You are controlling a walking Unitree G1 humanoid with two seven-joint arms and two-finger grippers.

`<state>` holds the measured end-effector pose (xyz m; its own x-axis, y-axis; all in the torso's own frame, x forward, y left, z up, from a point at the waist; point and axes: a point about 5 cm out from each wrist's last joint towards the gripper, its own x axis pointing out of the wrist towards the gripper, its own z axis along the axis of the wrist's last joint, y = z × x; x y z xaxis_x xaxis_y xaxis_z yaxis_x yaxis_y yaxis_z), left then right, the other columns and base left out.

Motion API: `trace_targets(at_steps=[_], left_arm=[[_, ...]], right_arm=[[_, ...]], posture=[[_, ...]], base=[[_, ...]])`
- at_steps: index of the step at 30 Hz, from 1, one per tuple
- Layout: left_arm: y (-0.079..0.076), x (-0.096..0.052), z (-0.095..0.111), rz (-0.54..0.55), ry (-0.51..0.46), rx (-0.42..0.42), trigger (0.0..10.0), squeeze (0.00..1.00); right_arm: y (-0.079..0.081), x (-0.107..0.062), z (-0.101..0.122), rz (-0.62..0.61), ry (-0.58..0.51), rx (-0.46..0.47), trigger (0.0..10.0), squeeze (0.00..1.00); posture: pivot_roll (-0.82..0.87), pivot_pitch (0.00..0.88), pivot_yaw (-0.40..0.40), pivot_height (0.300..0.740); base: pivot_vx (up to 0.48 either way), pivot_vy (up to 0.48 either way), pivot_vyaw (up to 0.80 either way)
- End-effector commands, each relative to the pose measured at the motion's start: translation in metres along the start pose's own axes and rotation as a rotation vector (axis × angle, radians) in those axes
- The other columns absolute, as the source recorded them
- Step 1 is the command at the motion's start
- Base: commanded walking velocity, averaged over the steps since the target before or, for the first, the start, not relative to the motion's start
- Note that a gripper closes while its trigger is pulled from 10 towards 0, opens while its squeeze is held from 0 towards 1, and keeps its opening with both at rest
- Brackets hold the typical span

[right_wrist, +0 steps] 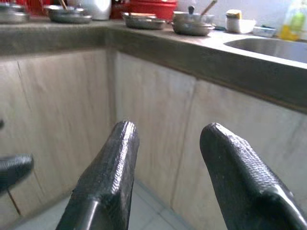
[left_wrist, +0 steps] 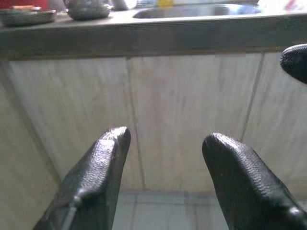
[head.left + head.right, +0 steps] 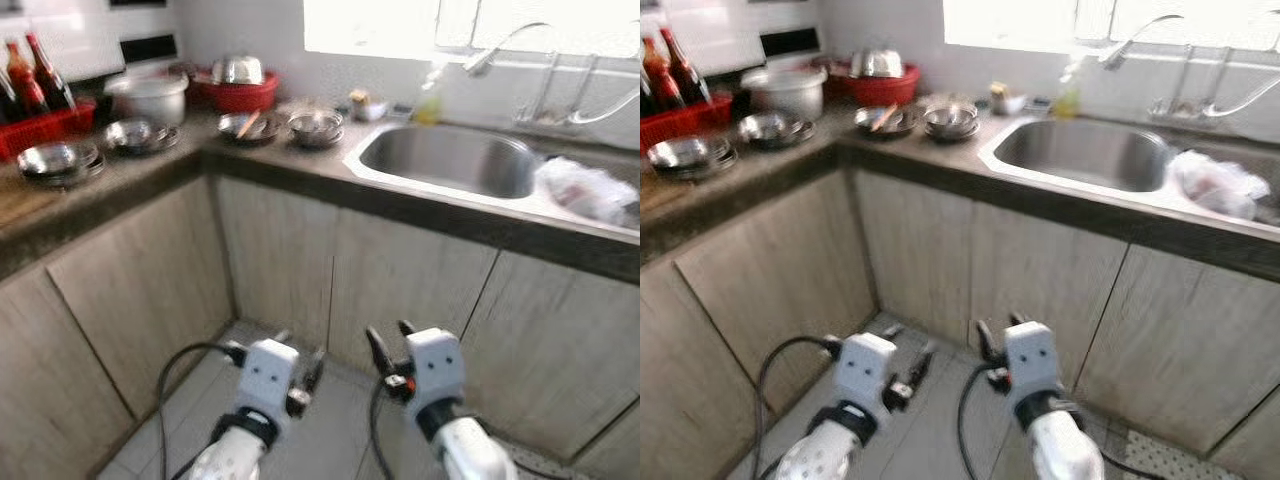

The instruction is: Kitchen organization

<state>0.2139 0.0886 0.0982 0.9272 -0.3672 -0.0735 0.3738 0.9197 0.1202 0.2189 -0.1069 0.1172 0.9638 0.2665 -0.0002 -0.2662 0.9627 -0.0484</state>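
Two grippers hang low at the bottom of the frame, in front of the pale wooden cabinet doors, above the grey tiled floor. The left gripper sits lower left of centre with its two black fingers spread apart and nothing between them; the right gripper is just beside it, lower centre, fingers likewise apart and empty.

Across the upper half runs a dark stone counter that bends in a corner. At the upper left stands a red crate holding dark bottles. Near it are stacked steel plates, a white pot with a lid, and another steel dish. Further along, top centre, a red basin holds a steel bowl, with two more steel bowls in front of it. The steel sink fills the upper right, a tap arching over it, a yellow bottle behind, and a crumpled plastic bag on its right edge.
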Motion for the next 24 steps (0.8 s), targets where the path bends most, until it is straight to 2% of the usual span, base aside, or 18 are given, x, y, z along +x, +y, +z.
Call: trace_targets(at_steps=[1, 8, 13, 22, 24], left_arm=[[-0.0049, 0.0014, 0.0052, -0.016, -0.021, 0.000, 10.0, 0.00], [-0.0041, 0.0009, 0.0042, -0.017, -0.015, -0.004, 10.0, 0.00], [-0.0039, 0.0012, 0.0039, -0.019, -0.011, -0.007, 10.0, 0.00], [-0.0042, 0.0009, 0.0039, -0.021, -0.008, -0.010, 10.0, 0.00], [-0.0044, 0.0015, 0.0029, -0.024, -0.002, -0.009, 10.0, 0.00]], right_arm=[[-0.0048, -0.0005, -0.0015, -0.013, 0.006, -0.011, 10.0, 0.00], [-0.0052, 0.0012, -0.0014, -0.033, 0.006, 0.001, 10.0, 0.00], [-0.0076, 0.0024, -0.0037, -0.053, 0.018, 0.034, 10.0, 0.00], [-0.0037, 0.0019, -0.0027, -0.023, 0.009, 0.033, 10.0, 0.00], [-0.0051, 0.0031, -0.0032, -0.031, 0.014, 0.027, 10.0, 0.00]], posture=[[0.12, 0.000, -0.010, 0.740], [0.11, 0.000, -0.008, 0.740], [0.11, 0.003, -0.005, 0.740], [0.11, 0.005, -0.004, 0.740], [0.12, 0.005, -0.007, 0.740]], base=[[0.439, 0.000, 0.80], [0.435, 0.000, 0.80], [0.435, 0.000, 0.00], [0.435, 0.000, 0.00], [0.435, 0.000, 0.80]])
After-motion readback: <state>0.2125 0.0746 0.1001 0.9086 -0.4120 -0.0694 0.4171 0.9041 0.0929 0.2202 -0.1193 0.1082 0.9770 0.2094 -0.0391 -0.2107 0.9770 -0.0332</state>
